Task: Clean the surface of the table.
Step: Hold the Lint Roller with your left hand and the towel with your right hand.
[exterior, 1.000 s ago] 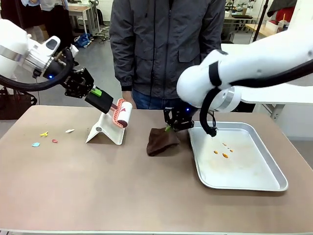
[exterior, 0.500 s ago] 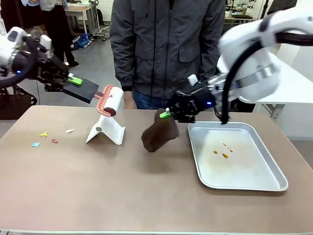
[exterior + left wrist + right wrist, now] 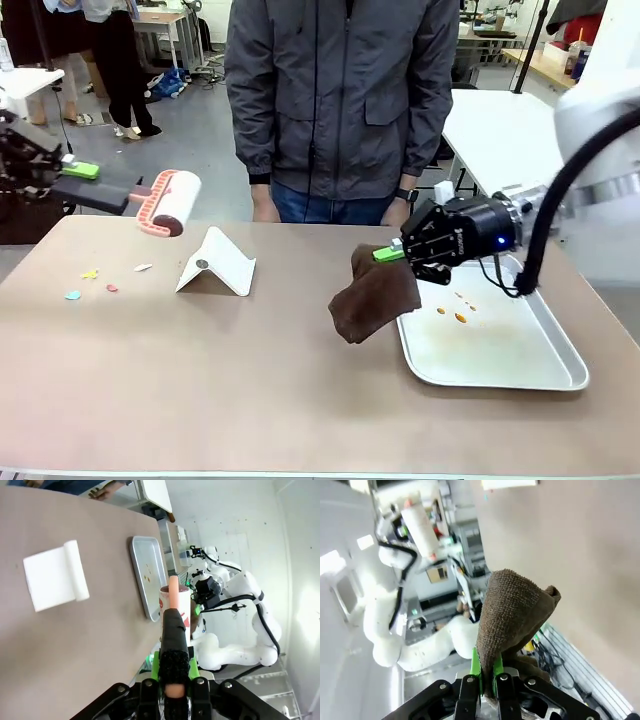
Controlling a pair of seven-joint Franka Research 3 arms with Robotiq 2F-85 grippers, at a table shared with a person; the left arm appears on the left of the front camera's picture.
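Front view: the tan-brown surface (image 3: 200, 380) spans the frame, and a person (image 3: 340, 100) in a grey jacket stands at its 12 o'clock edge. The left jaws hang just off the surface's 10 o'clock corner, raised above it and closed tight on the black handle of a lint roller (image 3: 176, 198). The roller's white roll points toward the middle and is clear of the top. Small coloured scraps (image 3: 90, 273) lie at 9 o'clock, and a white folded stand (image 3: 222, 262) sits nearer the centre.

The right jaws are at about 2 o'clock, raised over the far left corner of a steel tray (image 3: 520, 350) and clamped on the upper fold of a brown cloth (image 3: 372, 300). The cloth hangs beside the tray's left rim; whether its lowest corner touches the surface cannot be told. Orange crumbs (image 3: 460, 317) lie in the tray.

Left wrist view: the lint roller (image 3: 175, 600) runs straight out from the closed jaws, with the surface (image 3: 75, 640) spread beyond it.

Right wrist view: the green pads (image 3: 476, 667) pinch the brown cloth (image 3: 510, 615), and the surface (image 3: 580, 555) lies past it.
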